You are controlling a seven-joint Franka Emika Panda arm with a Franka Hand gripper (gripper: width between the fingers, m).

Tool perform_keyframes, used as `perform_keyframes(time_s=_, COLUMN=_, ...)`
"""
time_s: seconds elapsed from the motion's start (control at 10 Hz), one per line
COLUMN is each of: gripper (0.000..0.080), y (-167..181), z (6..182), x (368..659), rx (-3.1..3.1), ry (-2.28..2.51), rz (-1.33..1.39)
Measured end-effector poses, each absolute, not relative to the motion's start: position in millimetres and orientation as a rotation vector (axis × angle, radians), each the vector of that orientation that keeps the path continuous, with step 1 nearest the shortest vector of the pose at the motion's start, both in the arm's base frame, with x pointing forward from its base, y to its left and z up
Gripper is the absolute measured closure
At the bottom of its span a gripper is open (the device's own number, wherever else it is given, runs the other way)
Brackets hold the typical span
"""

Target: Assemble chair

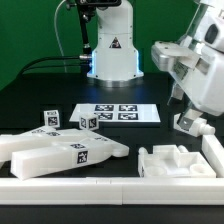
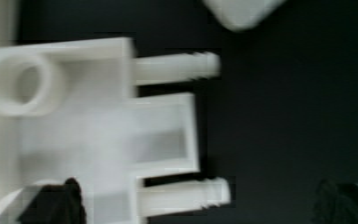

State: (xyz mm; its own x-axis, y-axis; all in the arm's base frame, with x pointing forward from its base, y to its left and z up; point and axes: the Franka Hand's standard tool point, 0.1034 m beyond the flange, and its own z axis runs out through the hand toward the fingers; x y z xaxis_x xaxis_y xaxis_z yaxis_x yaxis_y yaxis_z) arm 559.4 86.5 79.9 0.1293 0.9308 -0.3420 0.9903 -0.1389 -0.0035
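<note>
The gripper (image 2: 204, 204) hovers with its fingers spread wide over a white chair part (image 2: 87, 120) with a round hole and two ribbed pegs, which lies on the black table (image 1: 150, 95) at the exterior view's right, near the slotted panel (image 1: 180, 160).

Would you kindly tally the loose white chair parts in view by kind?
Small tagged blocks: 2
Long legs, as far as visible: 2
Slotted panel: 1
Pegged piece: 1
Total: 6
</note>
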Motion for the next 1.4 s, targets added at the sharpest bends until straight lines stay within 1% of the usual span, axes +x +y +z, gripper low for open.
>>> perform_keyframes(time_s=0.2, gripper=0.015, y=96.6, z=80.4, x=547.0, rx=2.378, ry=1.691, rz=-0.406)
perform_keyframes(time_s=0.7, gripper=0.015, y=100.5, z=78.2, x=544.9, rx=2.588, ry=1.322, rz=-0.355)
perform_keyframes(time_s=0.8, gripper=0.015, y=105.1, z=71.9, x=530.9, rx=2.745, ry=1.099, rz=-0.362)
perform_keyframes(time_s=0.9, gripper=0.015, y=105.9, z=67.8, x=517.0, rx=2.817, ry=1.011, rz=-0.388)
perform_keyframes(time_s=1.0, gripper=0.015, y=110.2, z=65.4, x=507.2, rx=2.906, ry=0.854, rz=-0.402)
perform_keyframes(time_s=1.1, gripper=0.015, y=114.1, z=66.2, x=503.5, rx=2.962, ry=0.765, rz=-0.416)
perform_keyframes(time_s=1.2, gripper=0.015, y=115.8, z=72.3, x=508.7, rx=2.976, ry=0.649, rz=-0.399)
perform_keyframes(time_s=1.4, gripper=0.015, y=117.1, z=70.0, x=507.3, rx=2.983, ry=0.604, rz=-0.399)
